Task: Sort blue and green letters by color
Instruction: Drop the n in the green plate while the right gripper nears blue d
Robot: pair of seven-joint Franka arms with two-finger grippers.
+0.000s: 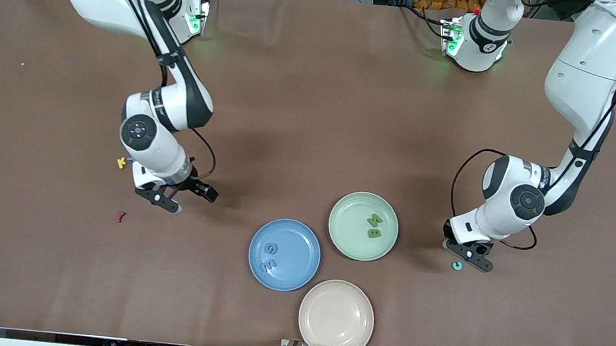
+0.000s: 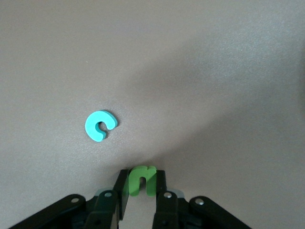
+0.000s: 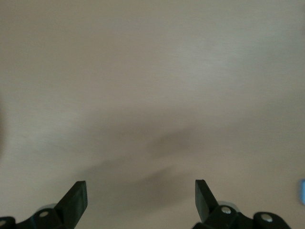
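My left gripper (image 2: pixel 141 191) has fingers pinched on a small leaf-green chunky toy letter (image 2: pixel 142 180), held just above the brown bench (image 1: pixel 314 111) at the left arm's end. I judge the pale green plate (image 1: pixel 344 241) is its target; it lies toward the bench middle from the fingers, w/ two green letters (image 1: pixel 374 226) in it. A teal C-shaped letter (image 2: pixel 99 125) lies on the bench just beside. Blue plate (image 1: pixel 302 237) holds blue letters (image 1: pixel 270 255). Right gripper (image 3: pixel 140 198) moves, fingers wide, empty, over bare bench at the right arm's end.

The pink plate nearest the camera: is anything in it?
Empty. The pink plate shows only bare surface, while the blue plate and green plate hold letters.
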